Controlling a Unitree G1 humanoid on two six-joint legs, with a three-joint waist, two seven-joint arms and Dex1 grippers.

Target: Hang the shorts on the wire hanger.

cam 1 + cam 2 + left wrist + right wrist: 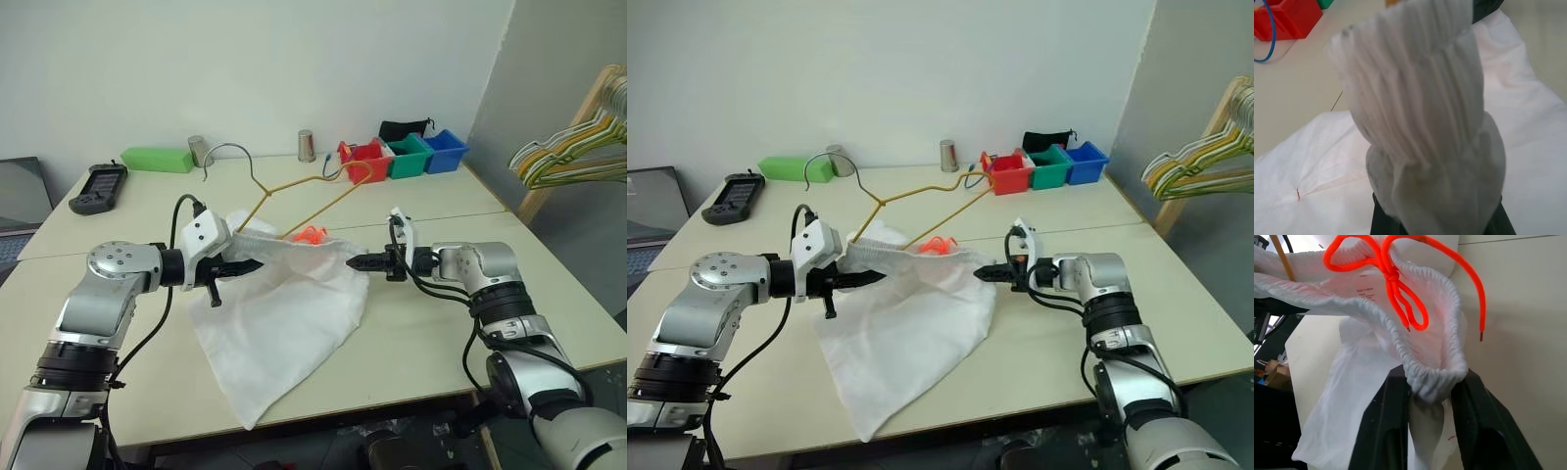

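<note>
Across the middle of the cream worktop [431, 323], as the left eye view has it, the shorts [279, 323] are stretched by their waistband between the two arms, their legs trailing down over the worktop toward its near edge. The left tool [247, 262] pinches one end of the band and the right tool [355, 261] pinches the other, probably to keep the waist taut and open for the wire hanger [294, 201], which is up off the worktop with its hook [225, 154] pointing away and its lower end running inside the raised band. An orange drawstring [310, 235] sits at the band between the tools. From the right eye view, the same spread shows, with red, green and blue bins [1048, 166] well behind the shorts. Along the left wrist view, gathered white waistband covers the fingers, which are pressed tight on it. By the right wrist view, two black fingers [1383, 431] clamp the ribbed waistband edge, the drawstring bow just above them.
</note>
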